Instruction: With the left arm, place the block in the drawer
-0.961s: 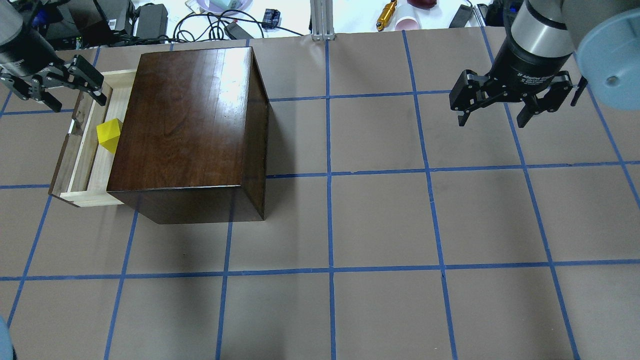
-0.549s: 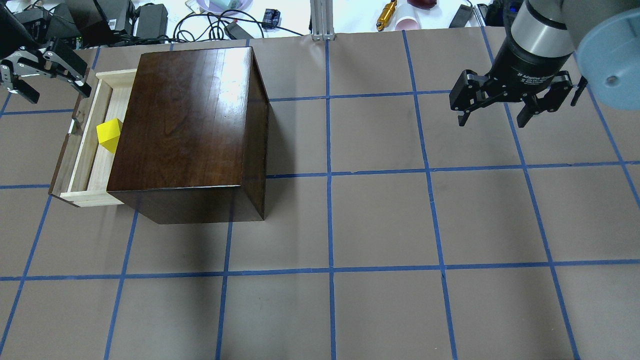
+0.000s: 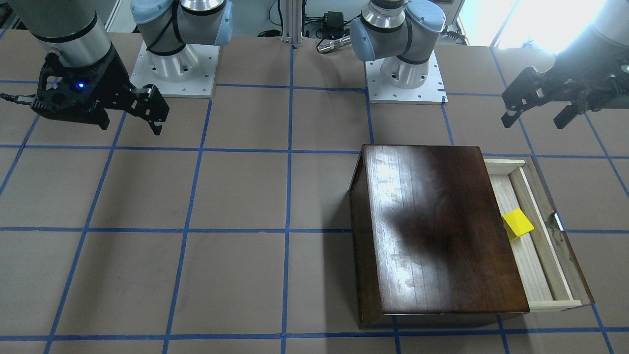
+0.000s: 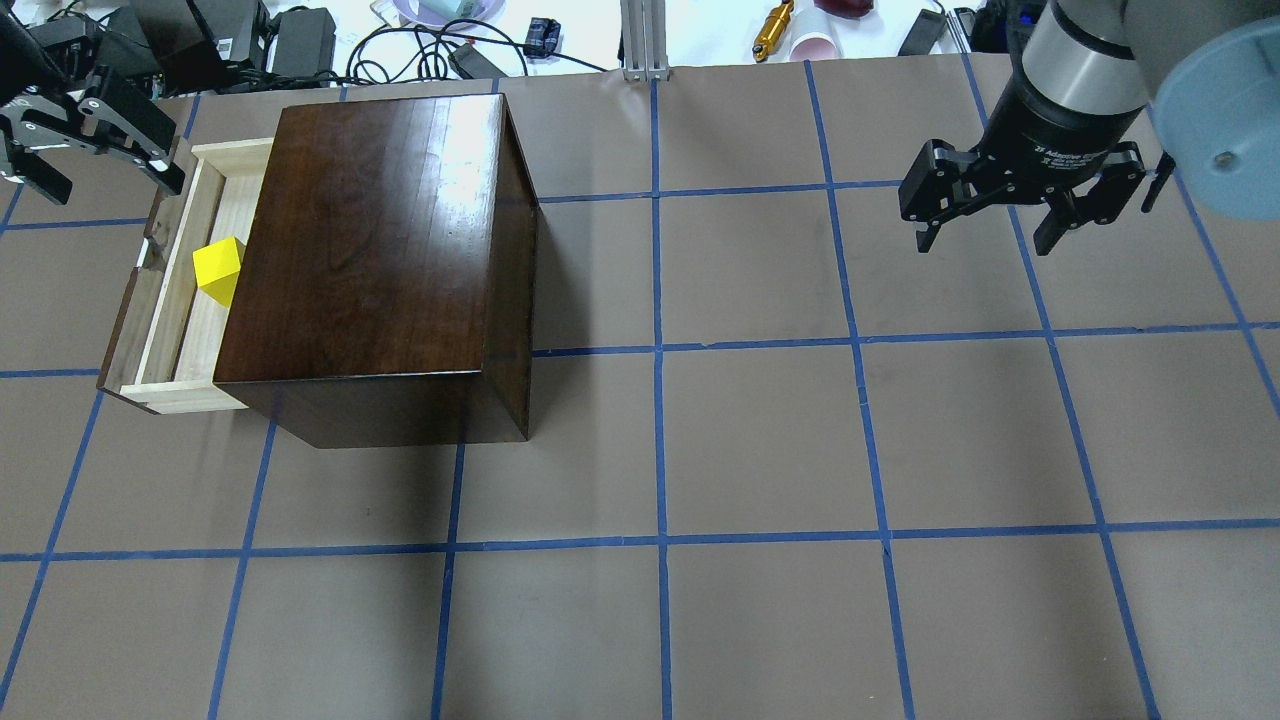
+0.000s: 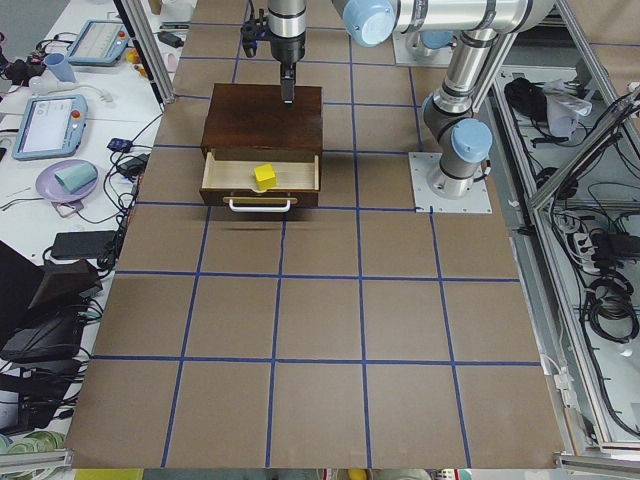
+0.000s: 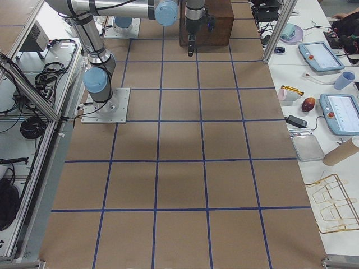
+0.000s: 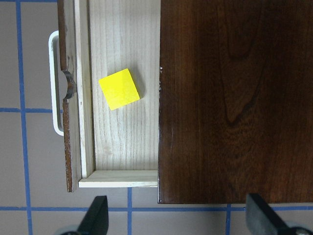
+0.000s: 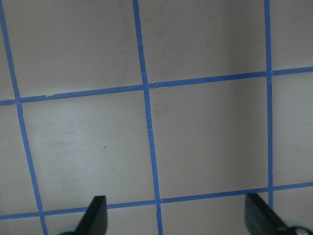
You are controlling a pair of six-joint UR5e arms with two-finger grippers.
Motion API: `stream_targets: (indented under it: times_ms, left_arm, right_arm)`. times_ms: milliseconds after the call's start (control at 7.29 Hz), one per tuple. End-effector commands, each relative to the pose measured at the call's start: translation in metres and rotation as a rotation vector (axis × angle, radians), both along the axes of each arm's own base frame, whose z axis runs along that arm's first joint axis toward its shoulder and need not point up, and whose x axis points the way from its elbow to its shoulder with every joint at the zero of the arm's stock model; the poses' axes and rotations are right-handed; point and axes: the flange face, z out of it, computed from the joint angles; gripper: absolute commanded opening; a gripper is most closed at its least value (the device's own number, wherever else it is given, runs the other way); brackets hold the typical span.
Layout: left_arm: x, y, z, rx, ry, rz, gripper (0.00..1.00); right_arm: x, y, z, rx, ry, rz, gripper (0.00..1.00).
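Note:
The yellow block [image 4: 218, 268] lies on the floor of the open drawer [image 4: 200, 340], free of any gripper. The drawer is pulled out of the dark-brown box [image 4: 380, 240] at the table's left. My left gripper [image 4: 115, 188] is open and empty, off the drawer's far corner and apart from it. In the left wrist view the block [image 7: 120, 89] sits in the drawer [image 7: 124, 142] beside the box [image 7: 234, 98], with the open fingers [image 7: 95, 218] at the bottom edge. The front view shows the block [image 3: 517, 223] and left gripper [image 3: 534, 120]. My right gripper [image 4: 985, 240] is open and empty over bare table.
The drawer has a white handle [image 7: 54, 83] on its dark front panel. Cables and power bricks [image 4: 300, 35] crowd the desk beyond the table's far edge. The arm bases [image 3: 172, 64] [image 3: 403, 69] stand at the robot's side. Blue tape lines grid the brown table.
My left gripper has moved away from the drawer's far corner, up and to the left in the overhead view. The block stays in the drawer. The right arm has not moved.

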Motion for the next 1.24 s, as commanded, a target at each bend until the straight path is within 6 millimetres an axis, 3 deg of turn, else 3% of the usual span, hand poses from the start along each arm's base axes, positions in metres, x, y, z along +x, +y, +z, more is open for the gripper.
stream_targets:
  times_ms: [0, 275, 412, 686, 1098]
  left_arm:
    - [-0.04, -0.002, -0.005, 0.011, 0.011, 0.043, 1.0]
    - [-0.102, -0.003, -0.015, 0.032, 0.013, 0.034, 1.0]
    - [-0.123, 0.001, -0.019, 0.044, 0.012, 0.031, 1.0]
    - [-0.142, 0.012, -0.038, 0.072, 0.012, 0.001, 1.0]
    - [-0.149, 0.011, -0.039, 0.038, 0.009, -0.03, 1.0]
  right_arm:
    - [0.0, 0.0, 0.0, 0.0, 0.0, 0.0, 1.0]
    - [0.0, 0.0, 0.0, 0.0, 0.0, 0.0, 1.0]
    - [0.0, 0.0, -0.001, 0.002, 0.0, 0.0, 1.0]
    - [0.0, 0.0, 0.0, 0.0, 0.0, 0.0, 1.0]
    - [0.0, 0.0, -0.001, 0.002, 0.0, 0.0, 1.0]
